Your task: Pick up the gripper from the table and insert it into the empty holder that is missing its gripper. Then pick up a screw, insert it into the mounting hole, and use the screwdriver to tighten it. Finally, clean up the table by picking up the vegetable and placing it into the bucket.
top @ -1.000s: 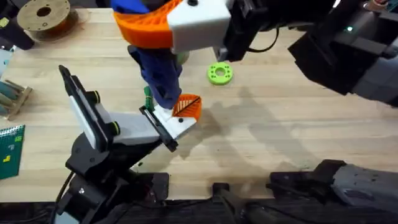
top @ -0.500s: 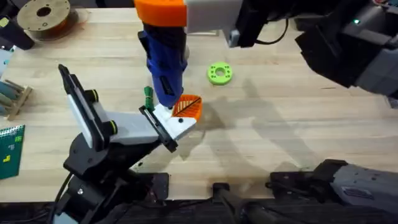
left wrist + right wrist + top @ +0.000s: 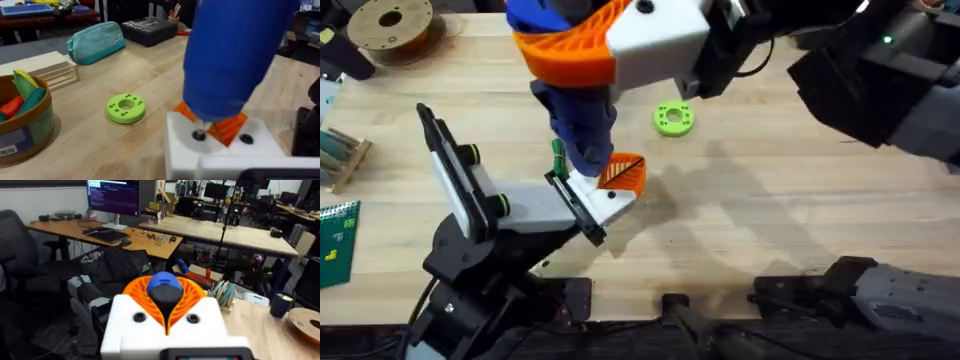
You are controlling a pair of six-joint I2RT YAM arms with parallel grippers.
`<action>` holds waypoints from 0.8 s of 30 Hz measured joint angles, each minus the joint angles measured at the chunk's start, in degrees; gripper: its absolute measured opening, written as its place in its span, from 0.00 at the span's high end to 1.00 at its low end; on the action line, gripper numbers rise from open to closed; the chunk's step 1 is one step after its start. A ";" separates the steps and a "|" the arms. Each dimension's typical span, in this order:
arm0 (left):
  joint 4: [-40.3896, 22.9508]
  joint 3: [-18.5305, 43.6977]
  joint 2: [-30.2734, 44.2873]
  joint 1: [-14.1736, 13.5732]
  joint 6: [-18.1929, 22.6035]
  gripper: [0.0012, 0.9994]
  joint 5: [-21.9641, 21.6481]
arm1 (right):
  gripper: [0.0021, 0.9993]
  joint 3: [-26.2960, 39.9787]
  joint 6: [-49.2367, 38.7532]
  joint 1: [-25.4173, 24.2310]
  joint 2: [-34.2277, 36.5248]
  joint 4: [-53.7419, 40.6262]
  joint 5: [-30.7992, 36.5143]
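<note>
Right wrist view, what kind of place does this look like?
Probably a robotics or maker workshop: a monitor and keyboard at a cluttered desk, long wooden workbenches, and a filament spool on the table.

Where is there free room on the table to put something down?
Bare wood lies right of the green ring disc and the orange gripper, reaching the table's right side. Around the blue screwdriver and white holder it is crowded.

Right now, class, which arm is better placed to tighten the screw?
Right. Its gripper already holds the blue screwdriver upright, bit on the screw in the white holder.
</note>
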 joint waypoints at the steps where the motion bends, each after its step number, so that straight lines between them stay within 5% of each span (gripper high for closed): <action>1: -0.05 0.01 0.00 -0.03 -0.13 0.99 0.02 | 0.98 0.02 -0.17 0.02 0.01 -0.31 0.28; 10: -1.01 -0.40 0.00 -0.02 -3.50 0.99 -0.31 | 0.98 0.96 -0.30 1.39 2.67 -1.41 4.15; 24: -0.67 -1.03 0.00 0.02 -3.43 0.99 -0.46 | 0.98 3.13 -0.95 5.78 5.51 -2.27 6.37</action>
